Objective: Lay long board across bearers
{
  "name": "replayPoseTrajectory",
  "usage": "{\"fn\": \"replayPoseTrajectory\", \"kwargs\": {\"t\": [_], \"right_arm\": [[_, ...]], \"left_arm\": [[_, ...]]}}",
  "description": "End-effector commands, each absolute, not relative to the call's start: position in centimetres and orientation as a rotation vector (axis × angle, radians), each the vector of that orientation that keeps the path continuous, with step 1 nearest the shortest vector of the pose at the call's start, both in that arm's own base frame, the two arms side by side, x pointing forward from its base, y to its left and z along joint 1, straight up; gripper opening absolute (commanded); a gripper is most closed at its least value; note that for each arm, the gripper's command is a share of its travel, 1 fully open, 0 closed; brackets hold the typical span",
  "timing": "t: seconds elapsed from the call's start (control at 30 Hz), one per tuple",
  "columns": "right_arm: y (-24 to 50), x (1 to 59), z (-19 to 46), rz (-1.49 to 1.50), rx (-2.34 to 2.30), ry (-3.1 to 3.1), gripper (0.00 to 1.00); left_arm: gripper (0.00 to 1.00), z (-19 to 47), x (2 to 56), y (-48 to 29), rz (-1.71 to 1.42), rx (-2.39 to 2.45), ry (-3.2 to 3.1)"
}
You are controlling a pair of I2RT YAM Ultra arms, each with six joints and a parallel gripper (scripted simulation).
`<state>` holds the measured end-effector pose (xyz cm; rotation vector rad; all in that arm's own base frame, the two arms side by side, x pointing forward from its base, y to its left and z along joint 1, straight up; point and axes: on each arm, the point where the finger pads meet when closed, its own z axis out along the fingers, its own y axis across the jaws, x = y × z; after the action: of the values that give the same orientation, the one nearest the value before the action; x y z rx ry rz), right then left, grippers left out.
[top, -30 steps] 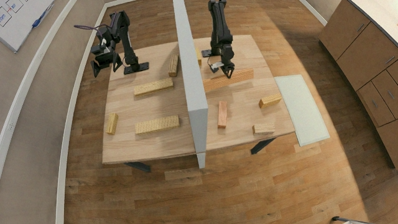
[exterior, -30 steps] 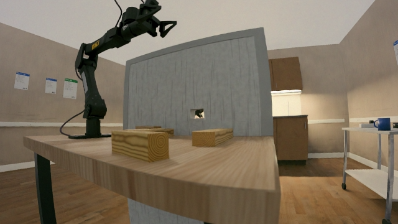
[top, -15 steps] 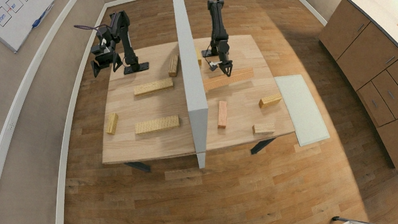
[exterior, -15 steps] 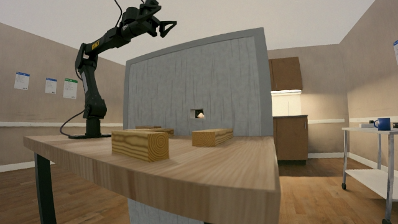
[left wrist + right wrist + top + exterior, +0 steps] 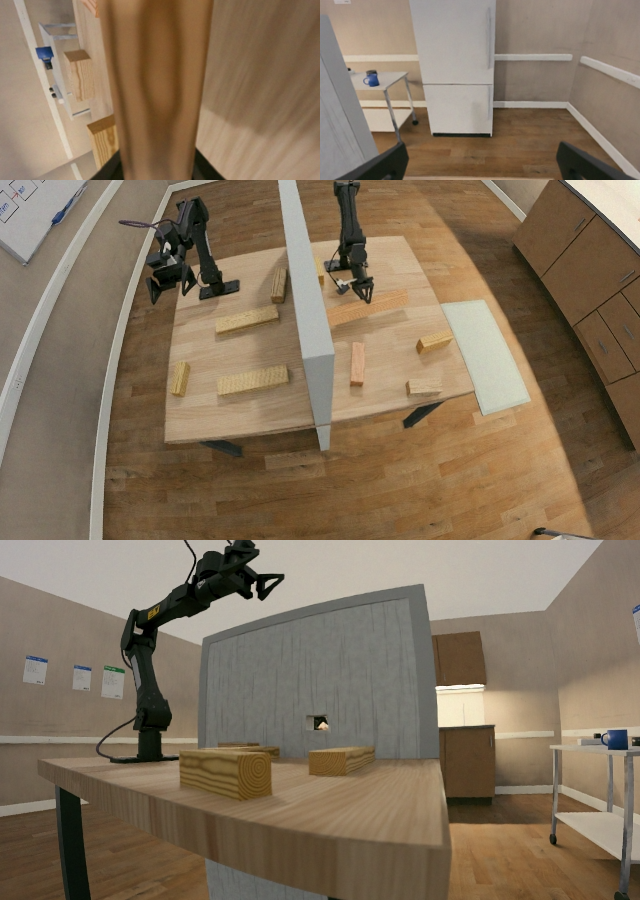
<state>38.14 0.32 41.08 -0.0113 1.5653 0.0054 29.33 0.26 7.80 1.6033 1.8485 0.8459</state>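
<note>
- Across the table (image 5: 240, 420) (image 5: 350, 805), on the side of the wall (image 5: 312, 305) (image 5: 310, 665) away from the bearers, is the long board (image 5: 390, 300) (image 5: 157, 80). It looks lifted up, but I can't be sure.
- It looks like stiff wood that won't bend, not too heavy, and hard to break. A long piece like that could tip or twist if pinched off its middle.
- The left gripper (image 5: 367, 294) (image 5: 157, 149) has its fingers squeezed on the board. I'd leave the front end free to poke through the slot (image 5: 310, 723).
- Something dark and pale (image 5: 321, 724) shows in the slot; I can't tell what.
- Over the other side, the right gripper (image 5: 170, 287) (image 5: 270, 566) (image 5: 482, 149) has its fingers wide apart with nothing in them. It could grab the front end, pinching the two long edges.
- Both the near bearer (image 5: 253, 380) (image 5: 327, 761) and the far bearer (image 5: 247, 319) lie on the table. Put the board down gently so they don't slide.
- A small offcut (image 5: 180, 379) (image 5: 215, 772) sits near them, so the board must miss it.
</note>
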Motion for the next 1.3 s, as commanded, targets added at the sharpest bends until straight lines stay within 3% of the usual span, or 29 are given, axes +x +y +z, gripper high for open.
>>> {"fn": "replayPoseTrajectory", "kwargs": {"t": [0.0, 0.07, 0.27, 1.27], "right_arm": [[0.0, 37.2, 43.8, 0.000, 0.002, 1.509, 1.00], [0.0, 37.2, 43.8, 0.000, 0.002, 1.509, 1.00], [0.0, 37.2, 43.8, 0.000, 0.002, 1.509, 1.00], [0.0, 37.2, 43.8, 0.000, 0.002, 1.509, 1.00]], "left_arm": [[0.00, 9.9, 31.4, 0.4, 0.900, 1.513, 1.795], [0.00, 8.1, 30.2, -0.1, 0.861, 1.556, 1.805], [0.00, 11.7, 31.7, -0.3, 0.913, 1.487, 1.740], [0.00, 8.6, 31.0, 0.1, 0.891, 1.532, 1.798]]}}
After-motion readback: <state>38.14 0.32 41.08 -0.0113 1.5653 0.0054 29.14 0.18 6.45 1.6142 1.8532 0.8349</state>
